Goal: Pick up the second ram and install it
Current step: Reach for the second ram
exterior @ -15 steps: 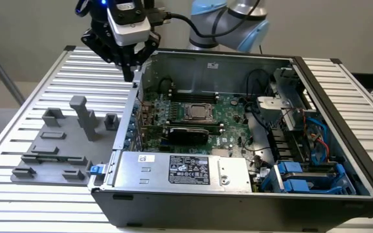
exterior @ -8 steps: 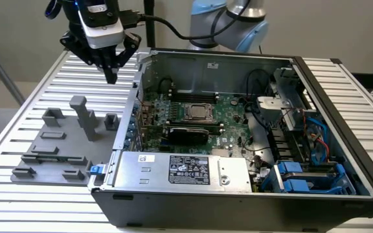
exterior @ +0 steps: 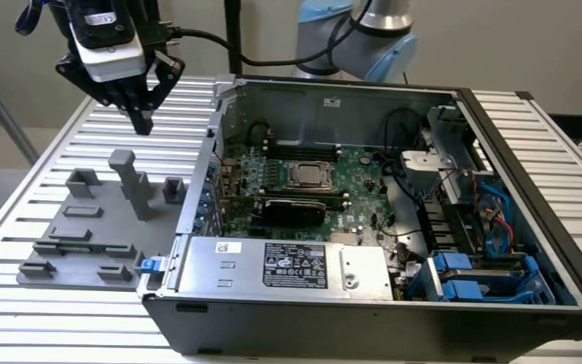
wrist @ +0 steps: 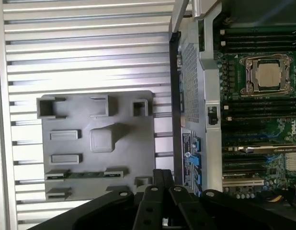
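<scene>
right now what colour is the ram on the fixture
Green; the ram shows best in wrist view.

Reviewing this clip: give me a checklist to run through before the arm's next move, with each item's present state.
1. The second ram sits in the grey fixture: ok, it lies flat between two blocks.
2. The gripper is empty: ok, it hangs in the air, apart from the ram.
3. The jaws are open for a grasp: not ok, they stand shut.
4. The computer case is open: ok, the motherboard is exposed.
5. A memory slot is free: ok, there are empty ones beside the CPU.
</scene>
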{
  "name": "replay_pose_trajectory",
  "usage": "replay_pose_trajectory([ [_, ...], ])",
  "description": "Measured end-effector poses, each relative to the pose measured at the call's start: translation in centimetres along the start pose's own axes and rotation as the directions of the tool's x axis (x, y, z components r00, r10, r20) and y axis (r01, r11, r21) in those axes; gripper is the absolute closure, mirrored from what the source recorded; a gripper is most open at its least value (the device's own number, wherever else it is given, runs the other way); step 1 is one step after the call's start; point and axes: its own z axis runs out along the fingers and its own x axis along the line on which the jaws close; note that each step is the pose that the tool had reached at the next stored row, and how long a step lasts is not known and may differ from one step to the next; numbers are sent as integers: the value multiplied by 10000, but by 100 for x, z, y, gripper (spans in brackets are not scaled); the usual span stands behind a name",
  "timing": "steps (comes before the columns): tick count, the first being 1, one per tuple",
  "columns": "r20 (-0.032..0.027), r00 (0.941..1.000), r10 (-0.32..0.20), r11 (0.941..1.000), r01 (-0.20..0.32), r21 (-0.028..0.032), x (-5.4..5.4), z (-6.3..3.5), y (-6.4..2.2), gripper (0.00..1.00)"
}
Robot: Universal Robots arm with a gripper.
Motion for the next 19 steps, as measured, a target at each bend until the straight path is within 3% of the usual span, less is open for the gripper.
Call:
replay_pose_trajectory([
  [9, 0, 10000, 0, 10000, 0, 0, 397, 38, -92, 89],
  [19, 0, 10000, 0, 10000, 0, 0, 691, 93, -210, 89],
])
